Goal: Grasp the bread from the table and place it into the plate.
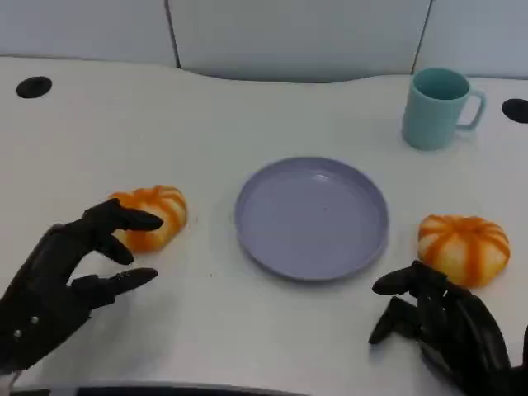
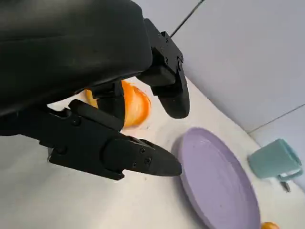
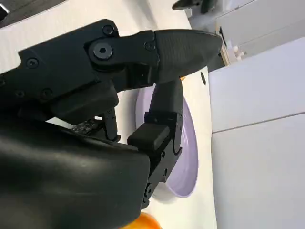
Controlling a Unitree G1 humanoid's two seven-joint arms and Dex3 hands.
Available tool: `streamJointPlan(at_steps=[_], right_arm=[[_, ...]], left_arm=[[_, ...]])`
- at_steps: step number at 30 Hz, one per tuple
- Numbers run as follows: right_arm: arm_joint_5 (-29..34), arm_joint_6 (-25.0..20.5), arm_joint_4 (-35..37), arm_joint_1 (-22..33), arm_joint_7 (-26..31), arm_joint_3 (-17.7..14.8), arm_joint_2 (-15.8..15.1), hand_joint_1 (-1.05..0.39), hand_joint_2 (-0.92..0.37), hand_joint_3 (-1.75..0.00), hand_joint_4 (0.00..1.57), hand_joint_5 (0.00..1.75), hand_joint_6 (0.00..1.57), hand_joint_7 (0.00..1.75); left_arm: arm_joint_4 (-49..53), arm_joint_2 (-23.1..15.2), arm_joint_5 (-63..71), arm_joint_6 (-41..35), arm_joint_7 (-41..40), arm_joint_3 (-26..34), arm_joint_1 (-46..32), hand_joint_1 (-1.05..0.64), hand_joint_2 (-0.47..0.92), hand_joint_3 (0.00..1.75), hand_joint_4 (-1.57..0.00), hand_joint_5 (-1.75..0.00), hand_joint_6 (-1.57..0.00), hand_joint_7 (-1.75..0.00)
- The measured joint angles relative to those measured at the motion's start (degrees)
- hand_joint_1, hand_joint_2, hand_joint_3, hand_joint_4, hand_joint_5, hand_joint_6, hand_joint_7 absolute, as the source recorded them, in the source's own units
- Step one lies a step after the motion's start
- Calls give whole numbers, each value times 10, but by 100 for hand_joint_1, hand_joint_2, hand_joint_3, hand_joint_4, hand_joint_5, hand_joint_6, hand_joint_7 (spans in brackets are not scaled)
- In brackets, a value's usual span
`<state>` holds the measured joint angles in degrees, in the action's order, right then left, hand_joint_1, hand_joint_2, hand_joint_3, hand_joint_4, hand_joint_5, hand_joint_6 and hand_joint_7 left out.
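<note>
At the far left of the white desk (image 1: 247, 346), near its back edge, sits a dark round hole (image 1: 34, 87). In front of it, low in the head view, the left hand (image 1: 70, 276) reaches in with its fingers (image 1: 124, 221) spread apart and grasping nothing; the upper fingers lie just at the near side of the left bread (image 1: 153, 216), an orange bun with pale stripes, and whether they touch it I cannot tell. The left wrist view shows the same bun (image 2: 136, 106) behind the parted black fingers (image 2: 138, 160), resting on the desk.

In the middle lies the lavender plate (image 1: 312, 217), round and shallow, with nothing on it. It sits between the 2 buns, apart from each.

Behind the plate and to the right stands a teal mug (image 1: 436, 107), upright, handle pointing right, with a second dark hole (image 1: 516, 110) just beside it at the desk's right edge.

The right bread (image 1: 463, 247) rests on the desk to the right of the plate. Just in front of it is the right hand (image 1: 441, 322), fingers (image 1: 400, 285) bent downward and loosely apart, holding nothing.
</note>
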<state>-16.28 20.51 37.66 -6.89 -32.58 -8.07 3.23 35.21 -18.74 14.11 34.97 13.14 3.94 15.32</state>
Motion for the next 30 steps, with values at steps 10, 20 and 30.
streamJointPlan(at_steps=[10, 20, 30], right_arm=[[2, -10, -10, 3, 3, 4, -4, -42, -92, -36, 59, 157, 64, 112], [-3, 10, 14, -5, -15, -1, -9, -42, -92, -35, 64, 149, 67, 104], [-3, 8, 9, -1, -16, -2, -16, -37, -92, -38, 63, 151, 65, 105]], left_arm=[[0, -65, 203, -9, -156, -95, 54, -74, 92, 16, -6, -70, -35, -14], [-2, -79, 310, -106, -198, -183, 112, -81, 92, 12, 0, -35, -23, -1], [46, -57, 326, -199, -167, -252, 182, -84, 92, 7, 0, -13, -14, 0]])
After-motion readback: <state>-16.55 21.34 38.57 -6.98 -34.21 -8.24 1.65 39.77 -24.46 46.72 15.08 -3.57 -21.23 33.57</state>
